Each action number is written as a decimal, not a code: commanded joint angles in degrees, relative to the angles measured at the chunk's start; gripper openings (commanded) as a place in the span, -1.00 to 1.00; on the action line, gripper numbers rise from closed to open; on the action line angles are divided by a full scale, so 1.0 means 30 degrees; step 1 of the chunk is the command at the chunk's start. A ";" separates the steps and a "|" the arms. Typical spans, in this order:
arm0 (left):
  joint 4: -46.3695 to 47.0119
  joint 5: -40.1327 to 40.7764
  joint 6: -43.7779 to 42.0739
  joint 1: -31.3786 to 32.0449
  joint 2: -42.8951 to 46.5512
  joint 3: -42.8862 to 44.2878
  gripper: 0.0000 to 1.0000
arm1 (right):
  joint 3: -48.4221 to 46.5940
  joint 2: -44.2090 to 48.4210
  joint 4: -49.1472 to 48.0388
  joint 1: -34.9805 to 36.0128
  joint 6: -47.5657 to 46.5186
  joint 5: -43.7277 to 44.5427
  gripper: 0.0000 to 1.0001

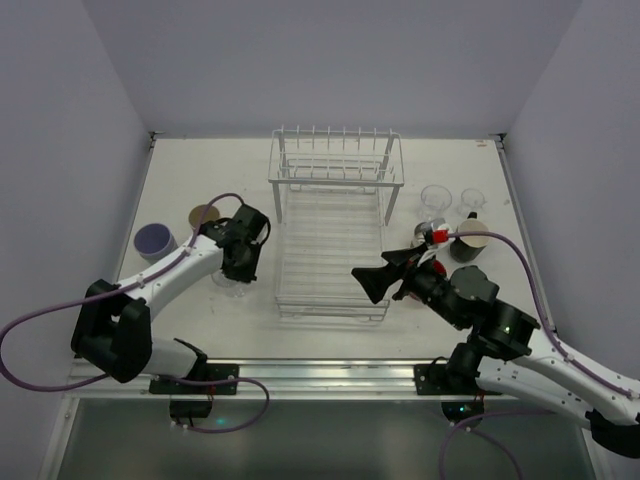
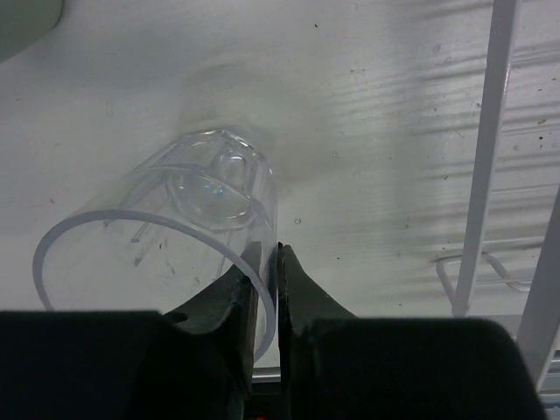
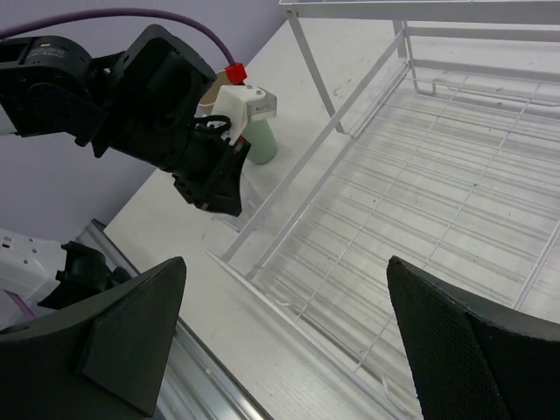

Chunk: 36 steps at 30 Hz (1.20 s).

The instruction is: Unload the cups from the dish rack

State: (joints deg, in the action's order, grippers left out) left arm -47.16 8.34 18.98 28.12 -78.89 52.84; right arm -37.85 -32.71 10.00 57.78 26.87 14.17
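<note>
Jaws of the left gripper are closed on the thin wall of a clear cup, with one finger inside the rim and one outside. This cup stands mouth up on the table, just beside the left side of the dish rack. The right gripper hovers over the near right edge of the rack, its jaws wide apart and holding nothing. A lavender cup and a tan cup stand on the table further left.
</note>
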 commanded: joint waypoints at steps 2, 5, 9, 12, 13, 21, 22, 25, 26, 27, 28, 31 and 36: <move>0.0601 0.1146 0.0732 0.0470 -0.0128 0.0698 -0.53 | 0.0251 0.0443 0.0299 0.0018 -0.0432 0.0782 0.98; 0.0631 0.1351 0.0908 0.0500 0.0105 0.0668 -0.32 | 0.0281 0.0619 0.0416 -0.0012 -0.0462 0.0812 0.98; 0.0631 0.1498 0.1084 0.0500 0.0895 0.0639 0.07 | 0.0106 0.0795 0.0709 -0.0012 -0.0374 0.0754 0.98; 0.0602 0.1819 0.1289 0.0500 0.2212 0.0901 0.48 | -0.0158 0.0999 0.1002 -0.0011 -0.0344 0.0754 0.98; 0.0631 0.1878 0.1319 0.0500 0.2651 0.1048 0.55 | -0.0303 0.1088 0.1032 -0.0012 -0.0315 0.0783 0.98; 0.4641 0.0709 0.0236 0.0647 1.0177 0.2454 0.82 | -0.1681 0.2901 0.2612 -0.0011 -0.0169 0.1339 0.98; 0.4935 0.0591 0.0177 0.0647 1.1460 0.2629 0.83 | -0.1943 0.3659 0.3020 -0.0012 -0.0140 0.1746 0.98; 0.5552 0.0823 0.0001 0.0647 1.3165 0.3333 0.97 | -0.2559 0.5212 0.3928 0.0017 -0.0081 0.3177 0.98; 0.5553 0.0708 -0.0173 0.0647 1.3434 0.3653 1.00 | -0.2735 0.5567 0.4135 -0.0011 -0.0110 0.3736 0.98; 0.5553 0.0649 -0.0523 0.0647 1.3813 0.3772 1.00 | -0.3055 0.5861 0.4660 -0.0012 -0.0052 0.4293 0.98; 0.5408 0.0532 -0.0701 0.0647 1.3962 0.3861 1.00 | -0.3204 0.6328 0.4926 -0.0012 0.0007 0.5604 0.98; 0.5085 0.0559 -0.0674 0.0647 1.4314 0.4066 1.00 | -0.3906 0.6946 0.5774 0.0017 0.0008 0.7224 0.98; 0.5931 0.0210 -0.0439 0.0647 1.5570 0.3309 1.00 | -0.4728 0.7241 0.6159 0.0018 -0.0871 0.8517 0.98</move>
State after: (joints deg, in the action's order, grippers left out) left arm -32.16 9.89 18.41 29.74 -34.61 64.18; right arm -48.90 -13.23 26.24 56.88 26.09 34.11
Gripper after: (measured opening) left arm 0.997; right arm 0.990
